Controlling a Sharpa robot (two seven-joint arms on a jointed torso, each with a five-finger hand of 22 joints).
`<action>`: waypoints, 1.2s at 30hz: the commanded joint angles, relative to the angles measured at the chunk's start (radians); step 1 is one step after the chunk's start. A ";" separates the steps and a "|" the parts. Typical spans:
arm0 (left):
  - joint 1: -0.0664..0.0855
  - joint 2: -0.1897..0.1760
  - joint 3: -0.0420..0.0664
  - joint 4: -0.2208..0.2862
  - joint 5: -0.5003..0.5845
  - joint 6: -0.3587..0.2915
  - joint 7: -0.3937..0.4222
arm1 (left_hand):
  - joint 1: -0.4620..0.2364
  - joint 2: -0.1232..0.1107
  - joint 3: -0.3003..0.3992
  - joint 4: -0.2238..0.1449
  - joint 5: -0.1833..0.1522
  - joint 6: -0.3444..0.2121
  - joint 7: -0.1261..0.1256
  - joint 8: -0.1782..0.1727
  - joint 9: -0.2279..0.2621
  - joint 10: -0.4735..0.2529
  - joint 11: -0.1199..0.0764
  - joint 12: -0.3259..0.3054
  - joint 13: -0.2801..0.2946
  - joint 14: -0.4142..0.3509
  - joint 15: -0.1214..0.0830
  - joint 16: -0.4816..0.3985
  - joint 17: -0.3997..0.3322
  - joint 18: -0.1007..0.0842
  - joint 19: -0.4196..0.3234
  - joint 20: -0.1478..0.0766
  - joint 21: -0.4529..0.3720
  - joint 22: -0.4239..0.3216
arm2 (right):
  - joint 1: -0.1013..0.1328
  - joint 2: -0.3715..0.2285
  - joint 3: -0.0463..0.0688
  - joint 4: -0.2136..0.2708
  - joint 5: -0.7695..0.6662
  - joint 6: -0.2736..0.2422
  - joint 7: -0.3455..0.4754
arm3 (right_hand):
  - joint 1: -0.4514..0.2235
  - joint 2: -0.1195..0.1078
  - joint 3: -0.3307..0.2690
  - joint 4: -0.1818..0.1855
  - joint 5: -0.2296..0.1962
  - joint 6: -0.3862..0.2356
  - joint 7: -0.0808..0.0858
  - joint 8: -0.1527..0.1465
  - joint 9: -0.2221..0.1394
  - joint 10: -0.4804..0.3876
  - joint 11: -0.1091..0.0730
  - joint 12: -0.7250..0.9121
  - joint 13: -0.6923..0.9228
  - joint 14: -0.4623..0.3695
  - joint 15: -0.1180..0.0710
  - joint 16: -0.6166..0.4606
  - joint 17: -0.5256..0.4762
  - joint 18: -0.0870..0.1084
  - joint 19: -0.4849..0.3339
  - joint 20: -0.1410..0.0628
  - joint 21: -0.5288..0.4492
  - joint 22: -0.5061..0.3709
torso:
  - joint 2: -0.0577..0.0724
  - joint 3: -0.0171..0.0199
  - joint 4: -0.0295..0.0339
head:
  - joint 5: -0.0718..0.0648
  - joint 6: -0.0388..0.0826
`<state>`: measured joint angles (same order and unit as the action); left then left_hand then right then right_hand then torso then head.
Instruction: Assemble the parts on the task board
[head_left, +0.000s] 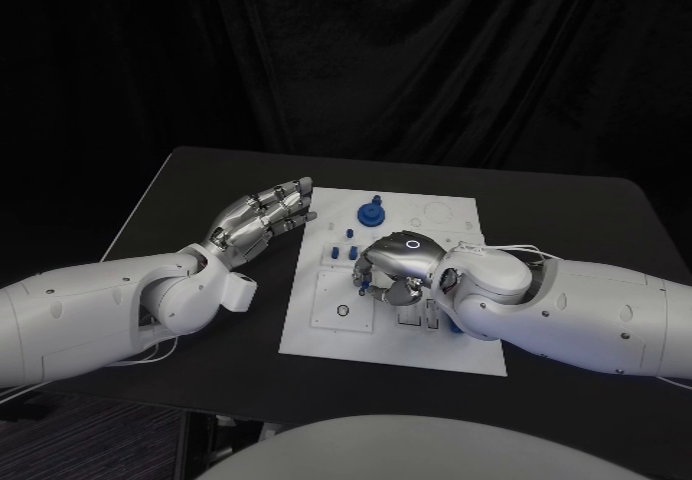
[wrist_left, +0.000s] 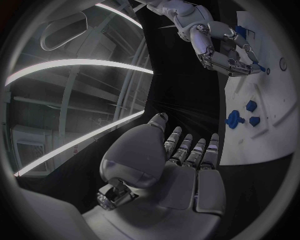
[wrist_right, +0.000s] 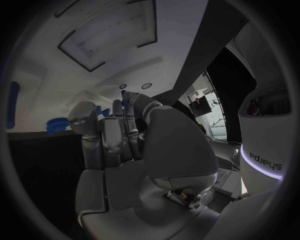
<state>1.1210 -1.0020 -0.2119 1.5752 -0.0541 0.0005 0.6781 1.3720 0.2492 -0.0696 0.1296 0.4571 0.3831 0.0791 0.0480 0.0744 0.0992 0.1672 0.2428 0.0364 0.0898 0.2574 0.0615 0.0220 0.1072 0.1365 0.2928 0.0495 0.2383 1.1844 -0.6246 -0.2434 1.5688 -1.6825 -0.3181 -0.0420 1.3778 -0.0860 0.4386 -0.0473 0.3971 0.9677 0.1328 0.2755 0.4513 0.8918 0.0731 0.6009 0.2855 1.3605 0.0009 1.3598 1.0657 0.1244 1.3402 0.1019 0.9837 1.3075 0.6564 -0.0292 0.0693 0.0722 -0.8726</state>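
The right hand (head_left: 392, 270) pinches a small blue part (wrist_left: 260, 68) over the task board (head_left: 320, 335); it should lower slowly, square to its socket. The left hand (head_left: 263, 222) hovers empty, fingers extended, beside the board's left edge.

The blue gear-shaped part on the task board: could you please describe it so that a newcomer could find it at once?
Start at the white task board in the middle of the black table. Look to its far edge, beyond the right hand. The blue gear-shaped part sits there, round, toothed and knobbed, much larger than the small blue pegs nearer the middle.
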 joint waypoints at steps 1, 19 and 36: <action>-0.002 0.001 0.001 0.001 0.003 0.017 0.093 | -0.007 0.004 0.007 -0.001 0.002 0.003 0.008 0.002 0.000 -0.003 0.003 0.002 0.001 -0.007 -0.001 0.002 0.000 -0.009 -0.004 0.000 -0.003 0.001 | -0.005 0.003 0.001 -0.002 -0.012 0.007 -0.019 | 0.004 0.000 0.002 -0.004 0.002 0.000 0.003 -0.005 0.001 0.007 0.002 -0.003 0.000 0.009 -0.001 0.003 0.001 -0.007 0.005 0.001 0.004 0.083 | 0.001 0.0008 -0.0007 | 0.000 0.000; -0.004 0.008 0.001 -0.006 0.003 0.022 0.085 | -0.006 0.005 0.010 -0.002 0.004 0.007 0.013 0.003 0.000 -0.003 -0.001 0.002 0.001 -0.007 0.000 0.003 0.000 -0.008 -0.002 0.000 -0.002 0.003 | -0.022 0.013 0.001 -0.020 -0.012 0.014 -0.015 | 0.004 0.000 0.002 -0.005 0.002 0.002 0.002 -0.005 0.002 0.010 0.002 -0.005 -0.001 0.010 -0.001 0.003 -0.001 -0.007 0.005 0.000 0.002 0.083 | -0.002 0.0002 0.0007 | -0.001 0.000; -0.008 0.011 0.001 -0.011 0.003 0.028 0.076 | -0.007 0.006 0.017 -0.004 0.004 0.014 0.025 0.005 0.001 -0.004 -0.008 0.001 0.001 -0.007 0.001 0.004 0.000 -0.008 0.000 0.000 -0.002 0.002 | -0.030 0.017 0.001 -0.028 -0.035 -0.003 -0.032 | 0.008 -0.001 0.005 -0.008 0.007 0.003 0.003 -0.009 0.002 0.010 0.002 -0.011 -0.005 0.008 -0.002 0.001 -0.005 -0.006 0.005 -0.001 -0.003 0.083 | 0.000 -0.0009 -0.0006 | 0.003 0.000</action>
<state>1.1157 -0.9928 -0.2120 1.5640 -0.0534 0.0122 0.6783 1.3720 0.2492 -0.0586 0.1241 0.4571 0.3968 0.1001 0.0480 0.0744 0.0960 0.1641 0.2428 0.0362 0.0898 0.2573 0.0615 0.0220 0.1074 0.1366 0.2929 0.0495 0.2405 1.1585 -0.6060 -0.2421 1.5407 -1.6983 -0.3148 -0.0453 1.3779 -0.0860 0.4413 -0.0501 0.4021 0.9658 0.1311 0.2699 0.4541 0.8951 0.0767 0.5952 0.2812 1.3640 -0.0026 1.3597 1.0613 0.1245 1.3401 0.1019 0.9837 1.3073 0.6550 -0.0304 0.0683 0.0762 -0.8726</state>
